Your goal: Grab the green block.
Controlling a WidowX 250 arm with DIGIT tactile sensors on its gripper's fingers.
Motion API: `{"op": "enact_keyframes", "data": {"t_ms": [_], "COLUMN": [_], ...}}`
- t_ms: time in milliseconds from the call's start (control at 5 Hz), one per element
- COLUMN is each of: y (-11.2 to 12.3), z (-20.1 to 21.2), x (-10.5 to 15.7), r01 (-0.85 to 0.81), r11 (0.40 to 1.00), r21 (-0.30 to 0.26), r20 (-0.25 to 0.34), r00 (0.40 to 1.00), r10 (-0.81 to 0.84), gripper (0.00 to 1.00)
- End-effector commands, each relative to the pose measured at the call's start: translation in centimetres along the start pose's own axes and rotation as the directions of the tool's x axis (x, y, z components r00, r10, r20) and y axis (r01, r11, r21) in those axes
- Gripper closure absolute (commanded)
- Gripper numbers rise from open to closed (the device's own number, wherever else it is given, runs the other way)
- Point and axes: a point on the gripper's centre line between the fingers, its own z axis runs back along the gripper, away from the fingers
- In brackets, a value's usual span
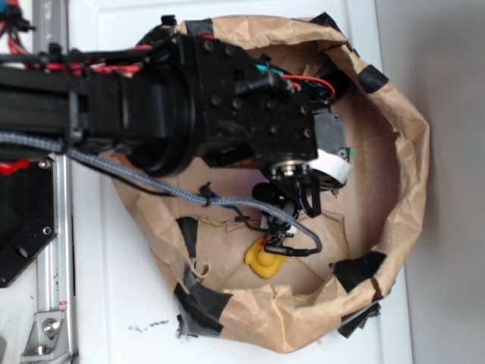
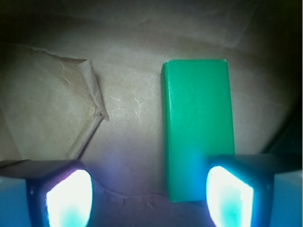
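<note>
In the wrist view the green block [image 2: 196, 127] lies flat on brown paper, its long side running away from me. My gripper [image 2: 149, 201] is open just above the paper. Its glowing left pad [image 2: 68, 198] is far from the block, and its right pad [image 2: 229, 196] covers the block's near right corner. The block's near end sits between the jaws, close to the right one. In the exterior view the arm and gripper [image 1: 333, 152] hang over the paper basin and hide the block.
A crumpled brown paper wall [image 1: 409, 152] patched with black tape [image 1: 356, 269] rings the work area. A yellow rubber duck [image 1: 265, 259] lies near its lower edge beside loose cables. A raised paper fold [image 2: 90, 104] lies left of the block.
</note>
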Motion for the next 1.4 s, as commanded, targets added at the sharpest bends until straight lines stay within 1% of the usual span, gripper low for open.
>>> {"op": "enact_keyframes", "data": {"t_ms": [0, 200, 400, 600, 800, 1000, 1200], "y": [2.4, 3.7, 4.5, 5.1, 4.9, 4.8, 4.8], "z": [0.4, 0.5, 0.6, -0.1, -0.7, -0.8, -0.8], "x": [1.5, 1.9, 2.1, 2.2, 2.0, 1.8, 1.7], "r01": [-0.016, -0.018, -0.018, -0.016, -0.008, -0.004, 0.005], "r11": [0.999, 0.998, 0.998, 0.999, 0.999, 0.998, 0.998], "r21": [0.041, 0.061, 0.064, 0.051, 0.045, 0.055, 0.068], "r20": [0.016, 0.011, 0.005, -0.026, -0.041, -0.046, -0.049], "r00": [1.000, 1.000, 1.000, 1.000, 0.999, 0.999, 0.999], "r10": [0.016, 0.018, 0.017, 0.018, 0.010, 0.007, -0.002], "gripper": [0.00, 0.00, 0.00, 0.00, 0.33, 1.00, 1.00]}}
